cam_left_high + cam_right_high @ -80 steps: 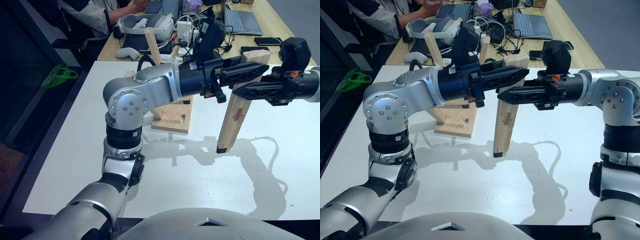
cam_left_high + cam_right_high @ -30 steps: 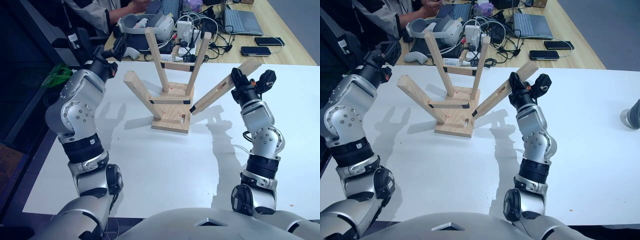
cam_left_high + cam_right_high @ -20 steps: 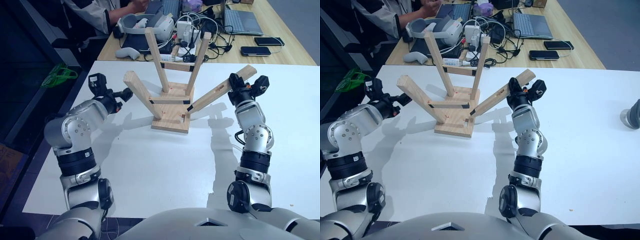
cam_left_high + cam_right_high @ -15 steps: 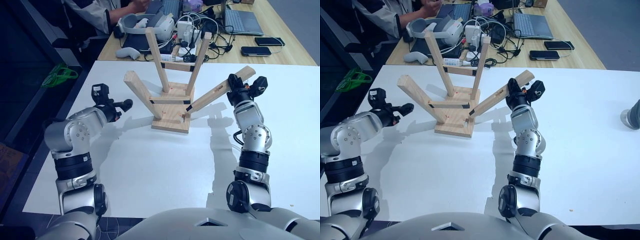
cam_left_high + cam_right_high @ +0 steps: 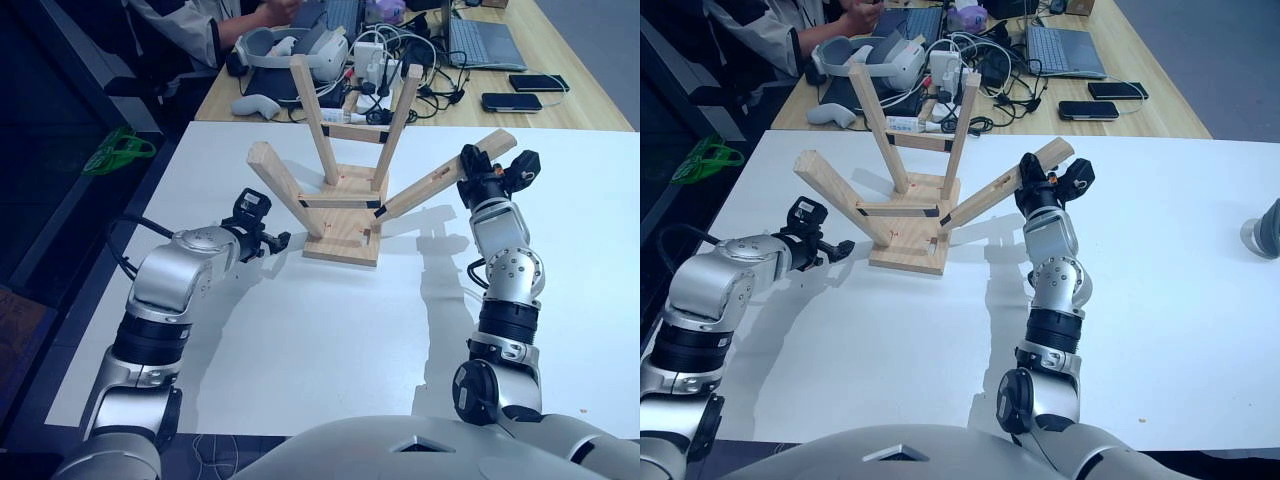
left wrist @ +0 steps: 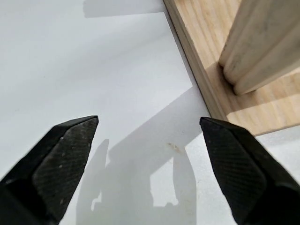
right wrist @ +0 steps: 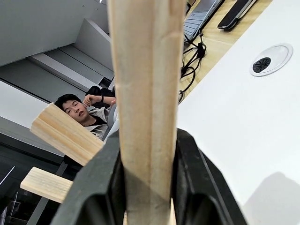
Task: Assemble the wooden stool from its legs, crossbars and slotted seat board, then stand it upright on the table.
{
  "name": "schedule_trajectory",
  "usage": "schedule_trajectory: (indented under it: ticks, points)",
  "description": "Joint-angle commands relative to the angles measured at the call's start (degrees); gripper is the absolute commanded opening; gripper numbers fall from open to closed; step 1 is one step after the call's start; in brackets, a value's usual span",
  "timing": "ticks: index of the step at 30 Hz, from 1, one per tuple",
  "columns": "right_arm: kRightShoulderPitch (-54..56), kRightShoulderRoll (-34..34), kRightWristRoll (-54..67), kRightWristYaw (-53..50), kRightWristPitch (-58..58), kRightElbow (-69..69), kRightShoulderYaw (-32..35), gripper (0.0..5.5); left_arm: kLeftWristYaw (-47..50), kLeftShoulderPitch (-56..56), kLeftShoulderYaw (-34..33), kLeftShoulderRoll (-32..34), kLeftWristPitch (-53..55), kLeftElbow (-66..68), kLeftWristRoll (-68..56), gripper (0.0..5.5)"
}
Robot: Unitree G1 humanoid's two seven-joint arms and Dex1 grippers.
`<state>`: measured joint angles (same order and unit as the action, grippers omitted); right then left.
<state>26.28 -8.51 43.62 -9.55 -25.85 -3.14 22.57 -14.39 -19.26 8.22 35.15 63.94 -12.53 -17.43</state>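
The stool lies upside down on the white table, its seat board (image 5: 343,235) flat and its legs pointing up. Two back legs (image 5: 312,110) are joined by a crossbar (image 5: 350,133), and a left leg (image 5: 278,185) splays outward. My right gripper (image 5: 478,172) is shut on the upper part of a fourth leg (image 5: 430,188), which slants down with its lower end at the board's right corner. My left gripper (image 5: 275,240) hovers low over the table just left of the board, open and holding nothing. In the left wrist view its fingertips (image 6: 61,154) frame bare table, with the board's edge (image 6: 206,61) beyond the right fingertip.
A wooden desk behind the table carries a headset (image 5: 290,45), cables, laptops and a phone (image 5: 535,82). A round cable grommet (image 7: 272,58) sits in the table on the right. The white table (image 5: 330,350) in front of the stool offers free room.
Earlier both grippers held one leg upright before the stool. Since then the left gripper has let go, swung out left, and come down beside the seat board. The right gripper keeps the slanted leg.
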Motion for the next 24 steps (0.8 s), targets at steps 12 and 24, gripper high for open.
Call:
schedule_trajectory:
  ticks: [12,24]
  points:
    - [2.85,-1.28,1.26,-1.3,1.15,0.65,-0.54,1.0,-3.33,-3.98,11.21,-0.35,-2.76,1.33,9.9,4.01]
    - [4.32,0.13,1.12,-1.14,0.72,-0.26,-0.9,1.0,-3.12,-1.53,10.76,-4.02,-5.44,5.5,13.99,4.01]
